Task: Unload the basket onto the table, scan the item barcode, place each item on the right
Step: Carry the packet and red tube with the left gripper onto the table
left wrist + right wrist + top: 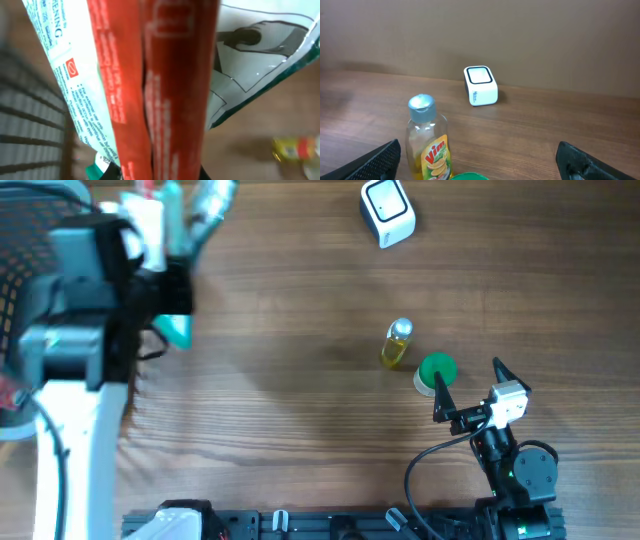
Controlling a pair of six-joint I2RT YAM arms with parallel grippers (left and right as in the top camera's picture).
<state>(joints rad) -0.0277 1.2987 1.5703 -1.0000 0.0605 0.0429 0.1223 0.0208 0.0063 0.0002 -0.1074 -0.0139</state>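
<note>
A red, white and green printed plastic packet sits clamped in the closed left gripper (157, 172). Right gripper (482, 162) gapes empty, a clear yellow-labelled bottle (427, 142) just ahead.

The left arm (68, 430) has a broad white link under grey and black housings, a thin black cable (55, 442) trailing along it. The right arm (528, 472) is black, with a white wrist block (508, 402), pointed black jaws and a looping black cable.

Brown wooden table (300, 430), plain tan wall (480, 30)
</note>
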